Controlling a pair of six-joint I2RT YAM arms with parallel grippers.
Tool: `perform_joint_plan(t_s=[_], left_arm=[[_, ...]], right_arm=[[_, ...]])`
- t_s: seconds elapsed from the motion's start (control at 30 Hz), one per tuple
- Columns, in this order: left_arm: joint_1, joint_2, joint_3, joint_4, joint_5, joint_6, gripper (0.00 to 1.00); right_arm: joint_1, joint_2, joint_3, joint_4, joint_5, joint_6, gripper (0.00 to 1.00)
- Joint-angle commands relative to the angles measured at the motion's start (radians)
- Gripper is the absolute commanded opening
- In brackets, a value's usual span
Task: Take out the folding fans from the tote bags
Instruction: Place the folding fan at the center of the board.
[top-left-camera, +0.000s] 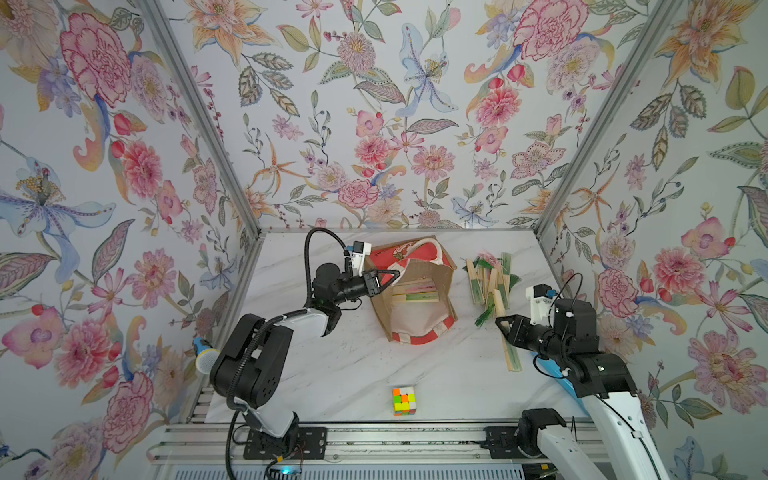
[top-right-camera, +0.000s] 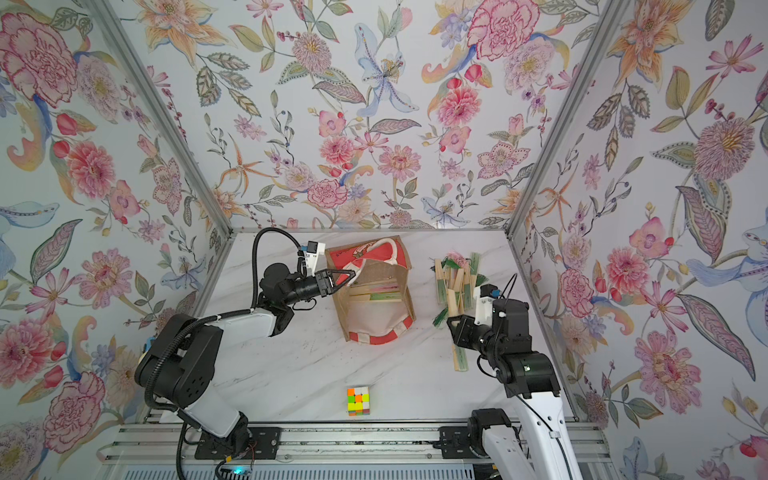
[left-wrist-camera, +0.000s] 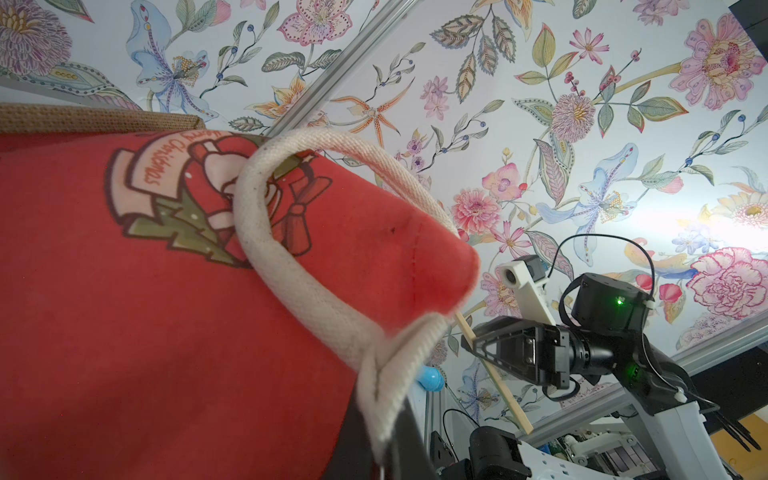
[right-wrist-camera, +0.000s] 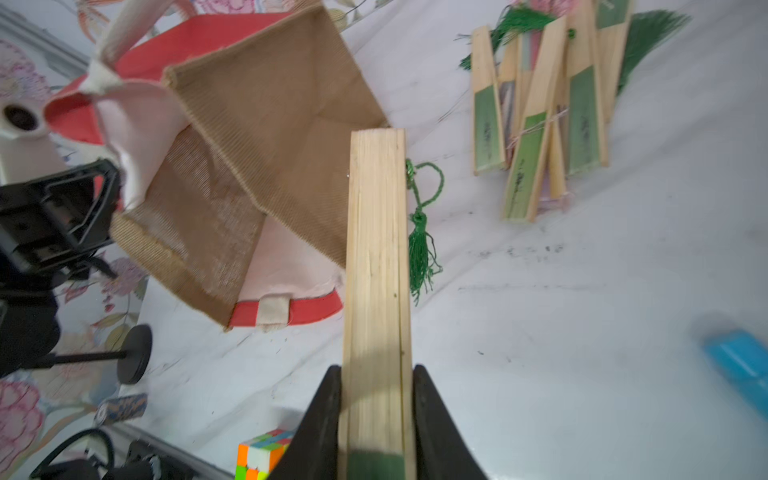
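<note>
The tote bag (top-left-camera: 419, 328) (top-right-camera: 376, 328) lies on its side mid-table, its mouth held up. My left gripper (top-left-camera: 397, 274) (top-right-camera: 353, 274) (left-wrist-camera: 384, 453) is shut on the bag's upper rim by the white rope handle (left-wrist-camera: 291, 266). Two folding fans (top-left-camera: 415, 293) (top-right-camera: 376, 293) rest inside the bag. Right of it, several fans (top-left-camera: 490, 276) (top-right-camera: 455, 276) (right-wrist-camera: 540, 124) lie piled on the table. My right gripper (top-left-camera: 498, 322) (top-right-camera: 451, 322) (right-wrist-camera: 376, 399) is shut on a green-tasselled bamboo fan (right-wrist-camera: 376, 249) (top-left-camera: 510, 357), well above the table near that pile.
A Rubik's cube (top-left-camera: 404, 401) (top-right-camera: 358, 401) sits near the front edge. A blue microphone (top-left-camera: 205, 357) lies off the table's left side. A light-blue tube (top-left-camera: 559, 376) (right-wrist-camera: 739, 365) lies under my right arm. Floral walls close in the table on three sides.
</note>
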Motion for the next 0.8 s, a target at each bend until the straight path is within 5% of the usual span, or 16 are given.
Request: perform_joint_plan(t_s=[0.0,0.37,0.77], left_arm=[[-0.004,-0.020,0.009,-0.013,0.019,0.016,0.00],[-0.004,-0.050,0.000,-0.055,0.004,0.042,0.00],[-0.005,-0.054,-0.005,-0.076,-0.008,0.056,0.00]], right_arm=[[-0.058,0.083,0.041,0.093,0.126,-0.039,0.27],[-0.116,0.561,0.164,0.487,0.150,-0.040,0.28],[-0.093,1.062,0.428,0.494,0.185,-0.080,0.28]])
